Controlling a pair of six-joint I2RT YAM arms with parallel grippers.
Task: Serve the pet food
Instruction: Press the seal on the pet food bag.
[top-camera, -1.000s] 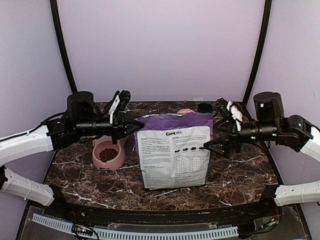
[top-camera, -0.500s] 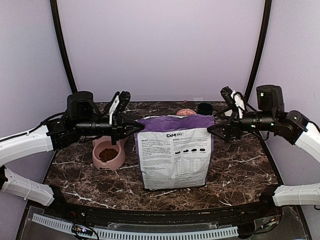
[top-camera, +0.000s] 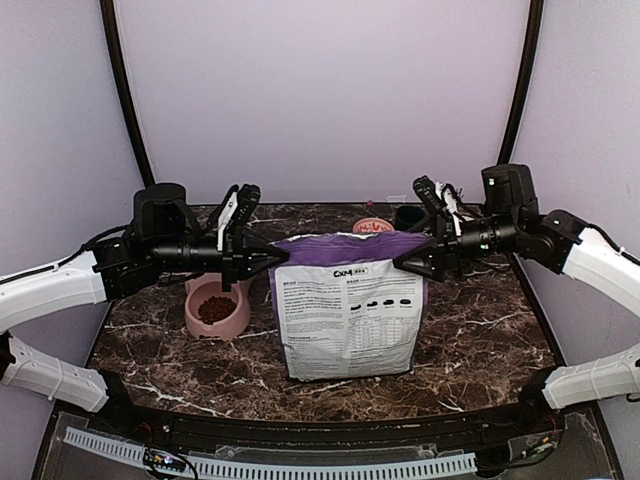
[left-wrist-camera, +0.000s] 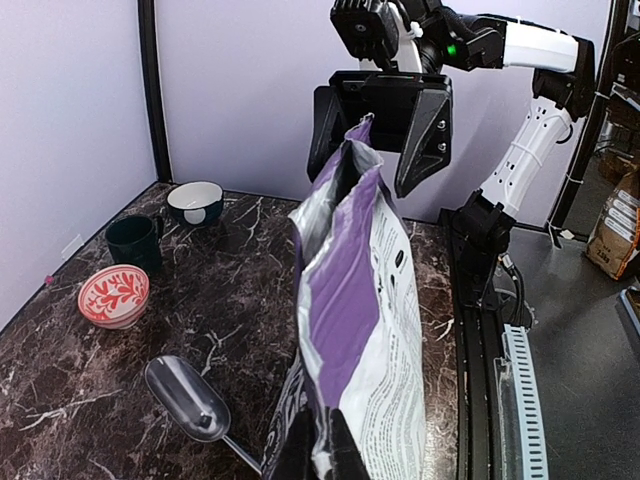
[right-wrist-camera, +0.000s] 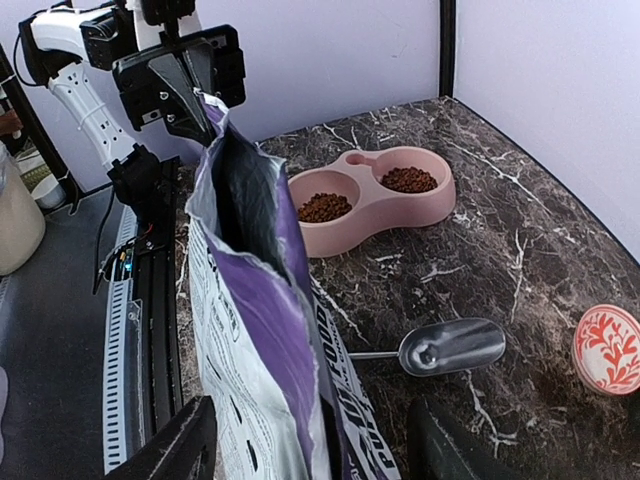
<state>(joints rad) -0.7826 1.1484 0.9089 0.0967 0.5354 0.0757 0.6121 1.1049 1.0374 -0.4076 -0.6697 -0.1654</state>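
Right now the large purple-and-white printed bag (top-camera: 348, 312) stands upright between the two claws. The left gripper (top-camera: 272, 257) is pinched tight on the top corner nearest it. The right gripper (top-camera: 402, 265) has its jaws spread wide, astride the opposite top edge without clamping it.

The reddish-brown dry kibble (right-wrist-camera: 324, 207) fills both wells of the pink plastic double bowl (right-wrist-camera: 372, 228), below the left claw and beyond the bag from the right one.

Several things could go wrong. If the right jaws close on only one wall of the open mouth, or slide off the slick film, the bag may sag, topple and spill. An uneven pull might tear the top. The shiny silver scoop (right-wrist-camera: 450, 345) lying just behind the bag could be knocked.
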